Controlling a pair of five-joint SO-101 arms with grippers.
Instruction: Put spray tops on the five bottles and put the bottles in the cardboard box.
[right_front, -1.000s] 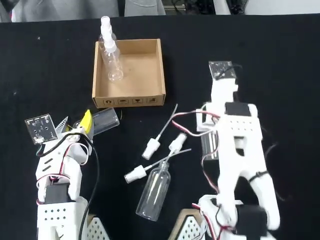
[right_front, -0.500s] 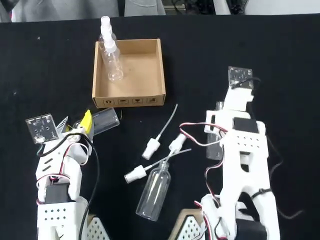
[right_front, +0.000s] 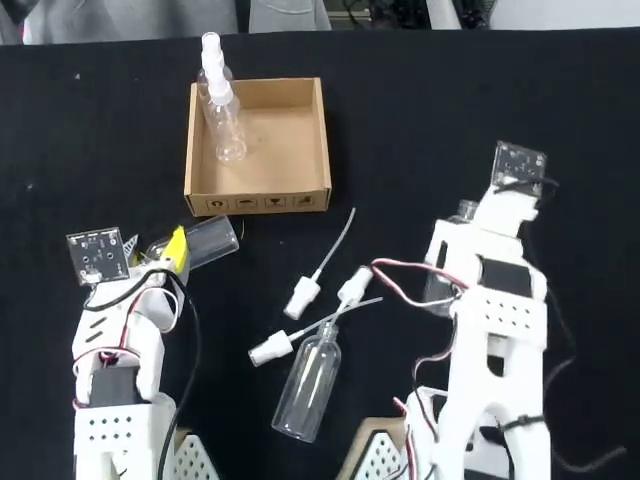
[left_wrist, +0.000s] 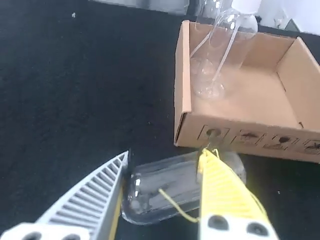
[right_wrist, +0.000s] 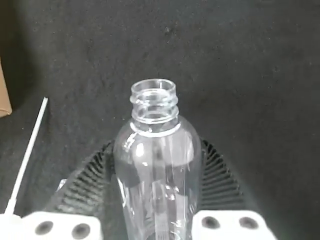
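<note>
Fingers (right_wrist: 85, 182) of my right gripper (right_wrist: 157, 146) are clamped around an uncapped bottle (right_wrist: 155, 115), and over the last second that arm has carried it off to the right, away from the loose spray tops (right_front: 301, 295). My left gripper (left_wrist: 165, 156) has its fingers (left_wrist: 222, 192) part open over a bare bottle (left_wrist: 160, 187) lying just in front of the cardboard box (right_front: 258, 201). Box has two topped bottles (right_front: 226, 125) in its far left corner, and one spare bottle (right_front: 308, 385) lies by the three tops between my arms.

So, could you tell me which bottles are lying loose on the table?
The bottle on its side beside the spray tops, ungripped. Another lies loose by the left gripper, and the right gripper holds one; two more are at the box.
</note>
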